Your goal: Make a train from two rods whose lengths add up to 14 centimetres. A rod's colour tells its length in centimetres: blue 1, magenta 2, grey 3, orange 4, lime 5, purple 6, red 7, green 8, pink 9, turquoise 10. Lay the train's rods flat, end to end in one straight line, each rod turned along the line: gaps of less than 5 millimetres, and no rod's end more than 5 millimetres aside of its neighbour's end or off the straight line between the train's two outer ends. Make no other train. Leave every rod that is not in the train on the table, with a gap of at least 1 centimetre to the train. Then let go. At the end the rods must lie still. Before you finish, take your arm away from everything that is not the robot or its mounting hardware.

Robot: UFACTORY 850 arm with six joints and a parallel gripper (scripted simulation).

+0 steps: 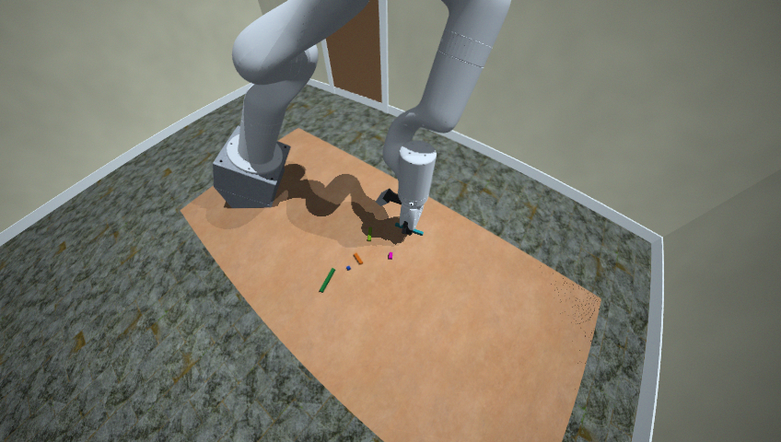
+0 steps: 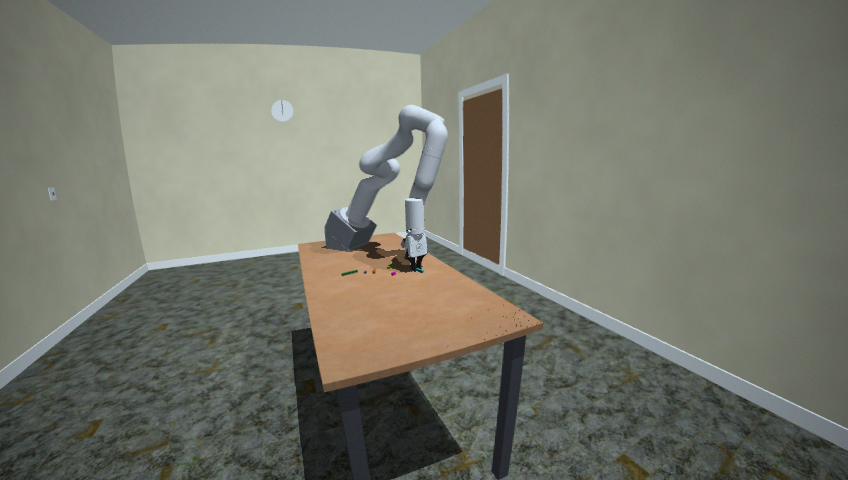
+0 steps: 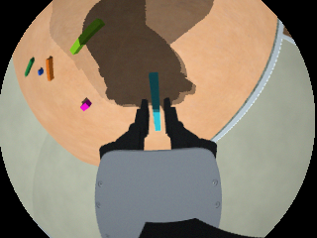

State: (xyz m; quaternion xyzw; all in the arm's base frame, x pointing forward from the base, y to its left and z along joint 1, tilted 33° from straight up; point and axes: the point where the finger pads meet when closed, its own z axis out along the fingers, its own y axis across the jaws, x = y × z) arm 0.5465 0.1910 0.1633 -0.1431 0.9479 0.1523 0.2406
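Nearest the wrist camera, the gripper point(image 1: 405, 226) point(image 2: 417, 267) point(image 3: 156, 106) had its fingers partly apart, a gap showing on each side of the turquoise rod point(image 1: 418, 232) point(image 2: 420, 270) point(image 3: 155, 89) between them. From the top, the fingers hid the rod's middle; its underside could not be made out. It looked long and straight, dark in shadow, bright at its near end. Beyond, on the table point(image 1: 465, 328) point(image 2: 404, 321) point(image 3: 238, 59), lay the short magenta rod point(image 1: 390, 255) point(image 2: 393, 273) point(image 3: 85, 105), then the lime rod point(image 1: 369, 238) point(image 2: 389, 267) point(image 3: 88, 36), partly shaded. Farther off, the orange rod point(image 1: 357, 258) point(image 2: 373, 271) point(image 3: 50, 68), tiny blue rod point(image 1: 348, 268) point(image 2: 365, 272) point(image 3: 41, 71) and long green rod point(image 1: 327, 279) point(image 2: 349, 273) point(image 3: 30, 66) lay apart, unaligned.
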